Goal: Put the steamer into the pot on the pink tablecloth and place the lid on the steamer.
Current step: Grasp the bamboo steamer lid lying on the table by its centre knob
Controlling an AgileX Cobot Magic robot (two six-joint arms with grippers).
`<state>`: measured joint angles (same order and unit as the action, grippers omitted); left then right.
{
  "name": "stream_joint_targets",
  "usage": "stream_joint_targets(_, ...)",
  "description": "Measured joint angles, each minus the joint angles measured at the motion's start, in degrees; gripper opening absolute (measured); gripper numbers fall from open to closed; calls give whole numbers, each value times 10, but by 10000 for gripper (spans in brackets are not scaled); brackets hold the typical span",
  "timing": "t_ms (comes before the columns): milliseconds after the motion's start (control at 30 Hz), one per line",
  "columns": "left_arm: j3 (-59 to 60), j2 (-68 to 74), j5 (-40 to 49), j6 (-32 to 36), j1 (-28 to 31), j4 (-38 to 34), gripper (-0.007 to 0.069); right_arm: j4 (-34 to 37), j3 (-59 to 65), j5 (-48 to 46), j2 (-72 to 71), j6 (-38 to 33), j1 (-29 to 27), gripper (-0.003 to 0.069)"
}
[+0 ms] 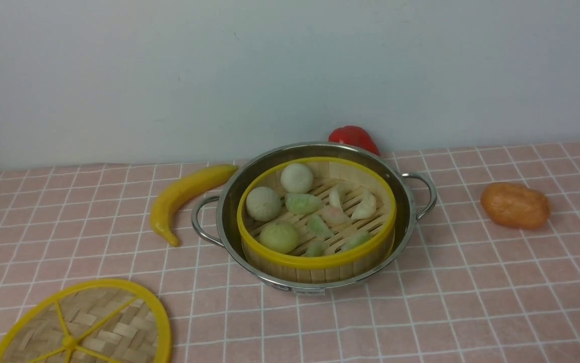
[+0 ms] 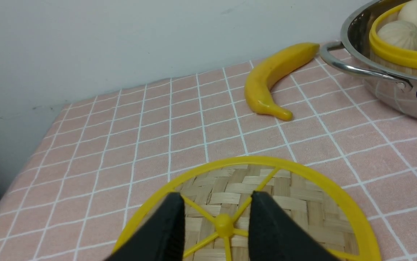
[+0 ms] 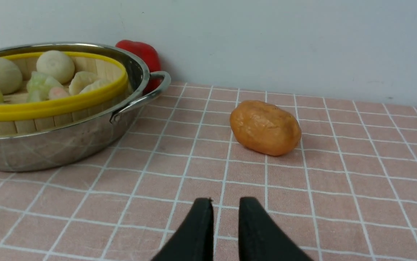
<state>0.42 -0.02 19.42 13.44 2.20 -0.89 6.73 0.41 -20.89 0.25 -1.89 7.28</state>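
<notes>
A banana (image 1: pixel 184 199) lies left, a red pepper (image 1: pixel 354 137) against the wall (image 1: pixel 290 75), an orange lump (image 1: pixel 515 205) right; 3 buns (image 1: pixel 297 177) and several dumplings (image 1: pixel 303 203) between them.

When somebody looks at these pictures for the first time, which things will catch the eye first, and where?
Probably the shiny stainless-steel pot in the middle of the pink checked tablecloth, with the yellow-rimmed bamboo steamer full of buns and dumplings sitting inside it. Next, the flat woven-bamboo lid with yellow spokes lying at the near left, with the part-open left gripper held short of it.
</notes>
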Motion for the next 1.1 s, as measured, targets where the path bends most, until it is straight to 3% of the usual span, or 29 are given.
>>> stream_joint_targets(800, 0, 0, -3, 14, 0, 18, 243, 6, 1, 4, 0, 2, 0, 202)
stream_joint_targets(967, 0, 0, -45, 37, 0, 49, 243, 6, 1, 4, 0, 2, 0, 216)
stream_joint_targets(1100, 0, 0, -102, 30, 0, 29, 243, 6, 1, 4, 0, 2, 0, 225)
